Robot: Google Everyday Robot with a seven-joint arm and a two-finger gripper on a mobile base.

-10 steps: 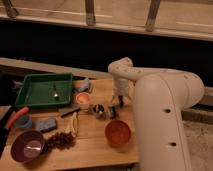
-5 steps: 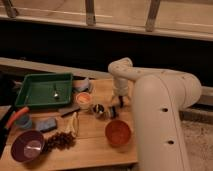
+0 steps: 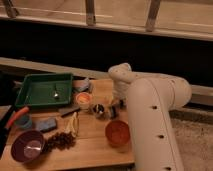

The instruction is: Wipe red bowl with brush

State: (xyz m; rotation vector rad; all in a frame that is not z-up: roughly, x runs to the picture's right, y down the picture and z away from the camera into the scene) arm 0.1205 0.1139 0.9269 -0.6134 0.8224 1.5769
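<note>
The red bowl [image 3: 118, 133] stands on the wooden table [image 3: 92, 150] near the front edge, right of the middle, with its lighter orange inside showing. My gripper [image 3: 113, 107] hangs at the end of the white arm, low over the table just behind the bowl and apart from it. A short dark piece with a pale spot [image 3: 98, 109] sits right beside the gripper on its left. I cannot tell whether it is the brush but the open gripper does not hold it. No other slim black brush shows.
A green tray [image 3: 35, 92] lies at the back left. A small orange-rimmed cup [image 3: 83, 100] and a dark-handled knife [image 3: 67, 111] lie left of the gripper. A purple bowl [image 3: 27, 146], dark grapes [image 3: 61, 141], a blue sponge [image 3: 47, 125] and an orange-handled tool [image 3: 17, 117] fill the front left.
</note>
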